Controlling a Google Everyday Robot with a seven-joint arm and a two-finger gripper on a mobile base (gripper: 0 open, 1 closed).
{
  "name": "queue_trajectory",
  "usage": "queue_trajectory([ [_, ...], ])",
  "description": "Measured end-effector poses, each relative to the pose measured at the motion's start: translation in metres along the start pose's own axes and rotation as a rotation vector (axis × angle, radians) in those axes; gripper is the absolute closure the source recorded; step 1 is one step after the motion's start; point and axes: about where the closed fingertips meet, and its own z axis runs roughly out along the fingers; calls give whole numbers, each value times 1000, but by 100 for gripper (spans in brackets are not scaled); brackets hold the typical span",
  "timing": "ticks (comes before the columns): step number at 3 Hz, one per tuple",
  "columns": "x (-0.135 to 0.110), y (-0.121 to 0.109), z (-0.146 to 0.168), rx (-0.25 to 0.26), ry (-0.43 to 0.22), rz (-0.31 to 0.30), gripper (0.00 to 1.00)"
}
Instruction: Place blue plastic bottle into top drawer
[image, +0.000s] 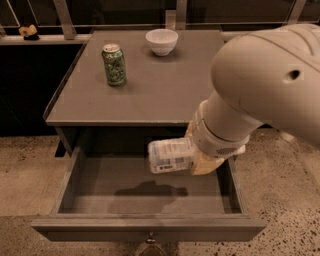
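Note:
The blue plastic bottle (170, 155) lies sideways in my gripper (200, 159), its label facing the camera. The gripper is shut on it and holds it in the air above the open top drawer (150, 192), over the drawer's right half. The bottle's shadow falls on the drawer floor below it. The drawer is pulled fully out; its front panel with the small metal knob (150, 240) is at the bottom of the view. My large arm covers the right side of the view and hides the bottle's cap end.
A green drink can (114, 64) stands upright on the table top (150, 95) at the back left. A white bowl (161, 41) sits at the back middle. A railing runs behind the table. Speckled floor surrounds it.

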Motion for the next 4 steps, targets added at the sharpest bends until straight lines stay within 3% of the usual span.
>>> queue_trajectory([
  [1,-1,0,1,-2,-1,-2,100],
  [2,8,8,26,-34,-33,50,100],
  [3,23,28,77,-69,-123,155,100],
  [4,23,28,77,-69,-123,155,100],
])
